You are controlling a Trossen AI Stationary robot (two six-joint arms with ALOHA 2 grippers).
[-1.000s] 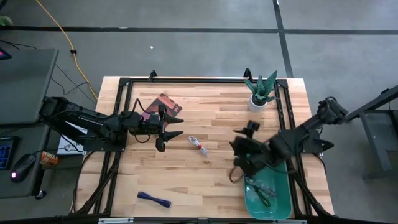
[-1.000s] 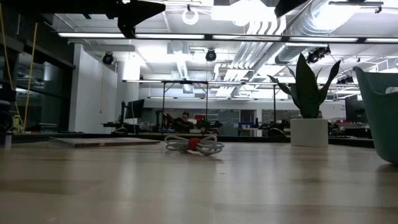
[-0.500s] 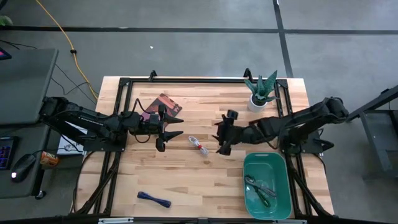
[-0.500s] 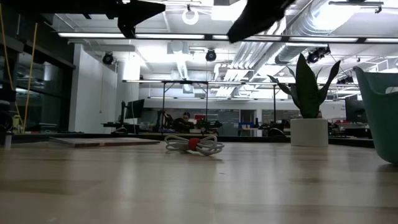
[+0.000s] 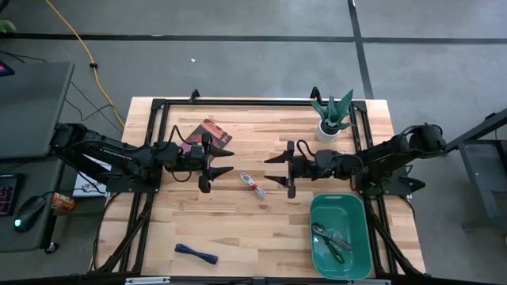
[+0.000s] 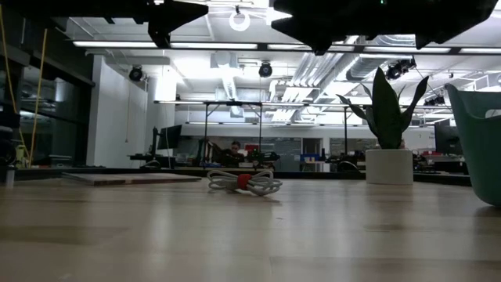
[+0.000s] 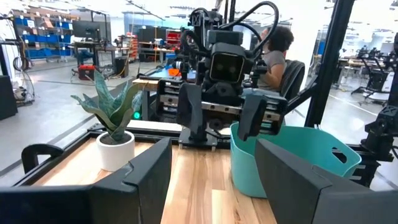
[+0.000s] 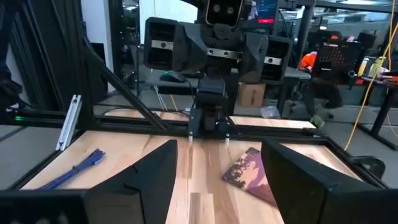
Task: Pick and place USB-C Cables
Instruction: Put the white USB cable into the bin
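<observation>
Nearest the front edge of the table (image 5: 238,237), toward the left, the dark blue cable (image 5: 196,253) lies flat on the wood, well apart from both arms. At the near right corner sits the teal bin (image 5: 361,261); inside it lie two bundles, one green (image 5: 336,248) and one silver-grey (image 5: 319,230), close together. Farther in, at mid-table, the white-and-red cable (image 5: 253,185) rests on the bare wood, coiled, with its red band at the middle as the low view shows (image 6: 243,182). It lies between the two grippers and touches neither. The left gripper (image 5: 221,161) is held above the table just left of this cable, its fingers spread apart and holding nothing, pointing right toward the other arm. The right gripper (image 5: 276,168) is held above the table just right of the cable, fingers likewise spread and holding nothing, pointing left; the two grippers face each other across the cable. In the left wrist view the right gripper (image 7: 224,135) appears head-on with the teal bin (image 7: 292,165) behind it. Beyond the left gripper, toward the far left, the brown-red booklet (image 5: 207,133) lies flat. At the far right corner stands the potted plant (image 5: 331,117) in a white pot. Past the table, a seated person (image 7: 274,56) is visible in the room.
</observation>
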